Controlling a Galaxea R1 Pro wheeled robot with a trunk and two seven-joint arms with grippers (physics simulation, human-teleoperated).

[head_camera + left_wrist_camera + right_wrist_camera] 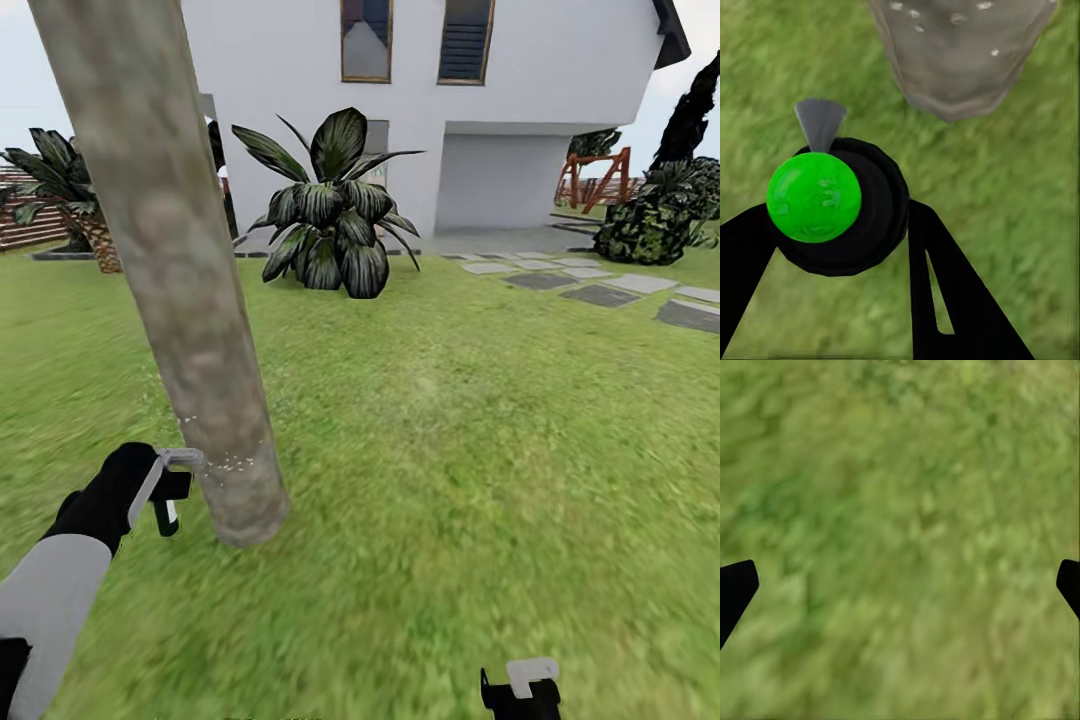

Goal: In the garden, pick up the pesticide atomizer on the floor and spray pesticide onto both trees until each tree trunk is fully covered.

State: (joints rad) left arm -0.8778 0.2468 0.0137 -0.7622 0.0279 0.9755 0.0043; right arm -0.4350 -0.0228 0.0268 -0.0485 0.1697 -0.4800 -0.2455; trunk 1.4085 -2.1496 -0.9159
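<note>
While the head view looks down across the lawn (pixel 480 430), a thick mottled grey-brown tree trunk (pixel 175 270) rises from the lower left of the frame and leans up to the top left corner. Small pale specks dot the bark near its base. The left claw (pixel 170 490) sits at the lower left, just beside the foot of the trunk, at the end of a black wrist and pale grey forearm; a pale grey trigger-like piece at its tip nearly touches the bark. The right claw (pixel 522 690) peeks in at the bottom edge, right of centre, over bare grass. Behind the lawn stand a white house (pixel 440 90), a broad dark-leaved plant (pixel 330 215) at upper centre, grey stepping stones (pixel 600 285) at the right and a round dark shrub (pixel 650 225) at the far right.

The left wrist view shows the pesticide atomizer (pixel 832 202) seen end on, a bright green round part set in a dark round body with a grey wedge beside it. Two black fingers (pixel 945 300) close on either side of it, gripping it. The base of the trunk (pixel 960 56) stands on the grass in the upper right of this frame, flecked with pale spots.

The right wrist view shows blurred grass (pixel 900 540), with black fingertips (pixel 733 589) at the far left and right edges, spread wide and holding nothing.
</note>
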